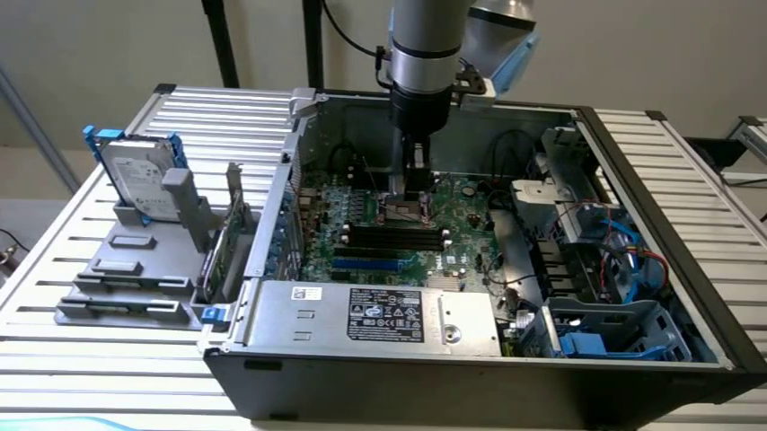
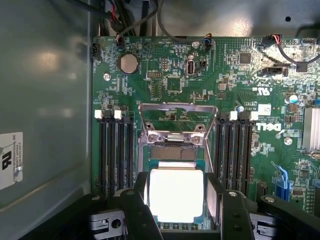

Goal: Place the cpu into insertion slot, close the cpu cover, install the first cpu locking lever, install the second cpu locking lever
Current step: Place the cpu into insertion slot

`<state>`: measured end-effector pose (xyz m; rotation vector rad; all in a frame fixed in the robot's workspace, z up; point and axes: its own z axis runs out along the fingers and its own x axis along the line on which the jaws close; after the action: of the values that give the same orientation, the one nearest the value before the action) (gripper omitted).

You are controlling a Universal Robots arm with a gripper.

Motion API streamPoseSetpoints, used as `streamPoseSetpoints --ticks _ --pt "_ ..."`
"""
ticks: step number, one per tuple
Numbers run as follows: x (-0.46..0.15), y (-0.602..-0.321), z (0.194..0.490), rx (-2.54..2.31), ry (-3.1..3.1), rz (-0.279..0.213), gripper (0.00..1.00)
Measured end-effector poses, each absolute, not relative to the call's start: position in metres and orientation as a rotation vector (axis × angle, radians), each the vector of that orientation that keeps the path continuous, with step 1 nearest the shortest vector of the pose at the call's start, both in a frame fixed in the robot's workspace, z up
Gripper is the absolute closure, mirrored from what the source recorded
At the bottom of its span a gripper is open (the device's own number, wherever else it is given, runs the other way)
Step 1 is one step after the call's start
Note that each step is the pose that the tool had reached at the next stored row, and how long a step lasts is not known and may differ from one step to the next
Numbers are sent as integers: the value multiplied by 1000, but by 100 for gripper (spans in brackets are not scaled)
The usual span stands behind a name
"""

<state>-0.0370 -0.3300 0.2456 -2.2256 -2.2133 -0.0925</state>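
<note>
Inside the open computer case [image 1: 359,395], the pincer [image 2: 177,201] clamps the cpu [image 2: 176,190] above the insertion slot [image 2: 172,153], cpu cover [image 2: 177,119] raised.

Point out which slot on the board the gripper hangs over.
The square, silver-rimmed insertion slot, under the gripper holding the cpu; the long black memory slots flank it, the blue slot lies farther off.

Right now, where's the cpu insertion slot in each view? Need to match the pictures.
Exterior view: insertion slot on the green motherboard, just beneath the claw.
Wrist view: insertion slot visible between the raised cpu cover and the cpu.
Shared landmark: the black memory slots beside it.
</note>
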Motion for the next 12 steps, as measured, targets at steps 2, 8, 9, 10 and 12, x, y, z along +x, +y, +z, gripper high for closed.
streamPoseSetpoints --ticks 2,8,9,10,12 --pt "-37 -330 242 -2226 -2213 -93 45" --pt "-37 -330 231 -2225 -2213 -92 45" --pt "-37 -330 229 -2225 -2213 -91 45" --pt "-37 -330 227 -2225 -2213 -91 45" --pt "-37 -330 224 -2225 -2212 -90 45"
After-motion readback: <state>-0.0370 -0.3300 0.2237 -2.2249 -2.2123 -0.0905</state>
